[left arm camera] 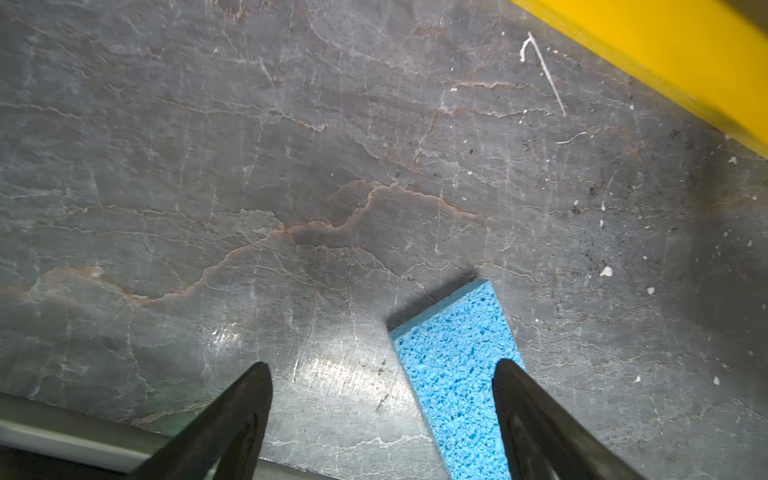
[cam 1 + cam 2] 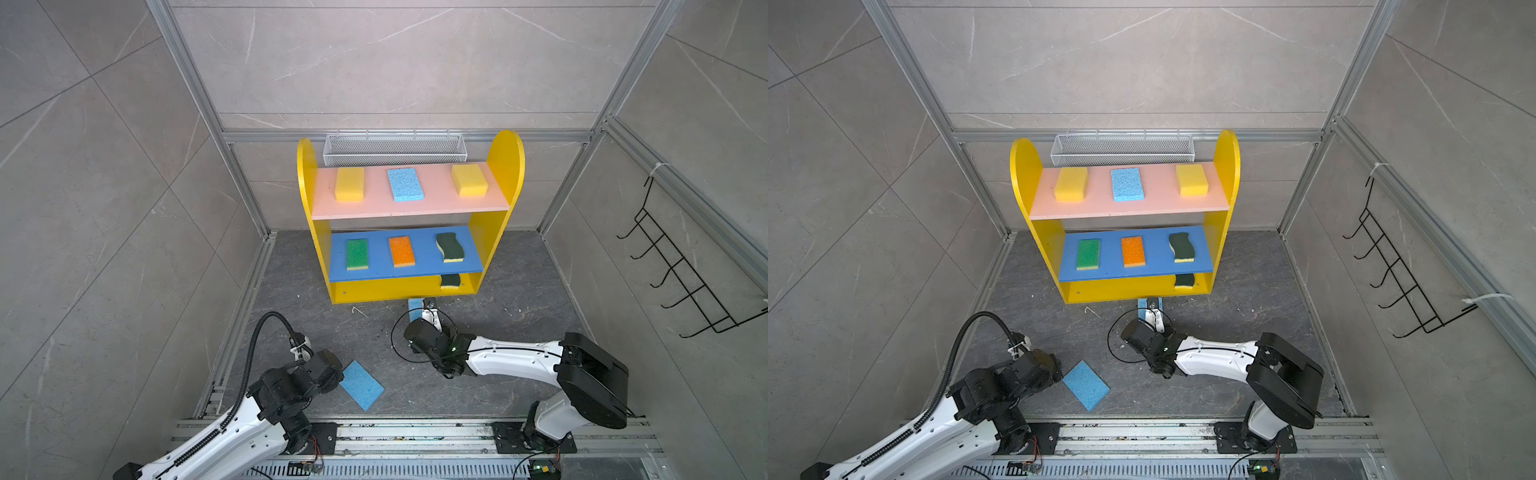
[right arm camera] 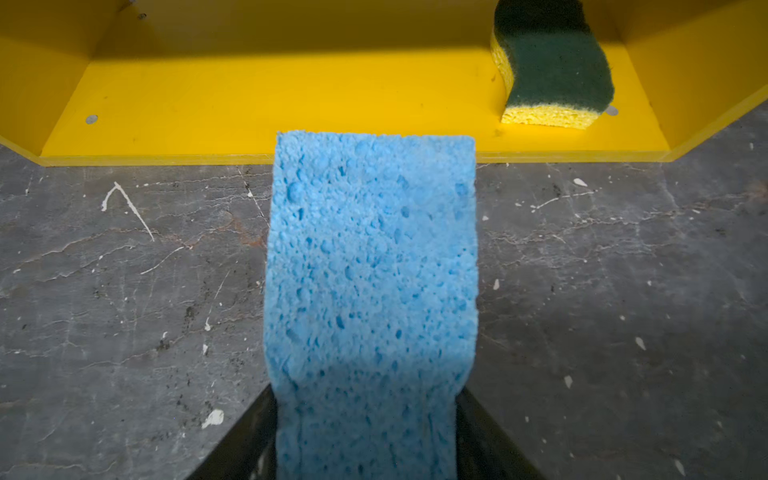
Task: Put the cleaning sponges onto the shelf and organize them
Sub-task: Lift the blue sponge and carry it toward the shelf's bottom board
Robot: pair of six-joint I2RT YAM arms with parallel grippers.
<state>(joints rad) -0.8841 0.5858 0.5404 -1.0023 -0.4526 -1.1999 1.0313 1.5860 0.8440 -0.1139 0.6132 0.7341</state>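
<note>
We are pinching a flat, holey light blue sponge [image 3: 370, 270] between the two black fingers of our right gripper [image 3: 365, 390] — they are pressing into its near end, and the rest is sticking out in front. Its far end is hanging just at the front edge of the yellow bottom board [image 3: 291, 104] of the yellow wooden shelf with round-topped sides [image 2: 505, 166]. It is not lying inside yet.

What could be going wrong from here? We think the sponge is soft and bendy, so its front edge could be catching on the board's edge and folding under as we are pushing in. If we are letting go too soon, it could be dropping onto the dark grey stone floor [image 3: 124, 311] instead. The blue middle board [image 2: 424, 257] is sitting low over this gap, so our gripper could be bumping it and shaking the whole shelf. A wavy dark green sponge with a yellow base [image 3: 557, 70] is lying on the bottom board near the right side panel, only a little to the right of ours; drifting that way, we could be shoving it.

Our left gripper [image 1: 382, 365] is hanging with its fingers spread wide, holding nothing. A second light blue sponge [image 1: 453, 365] is lying slanted on the floor under it, and one finger is over it, not beside it — closing here could be pushing it away. We cannot tell if that finger is touching it.
</note>
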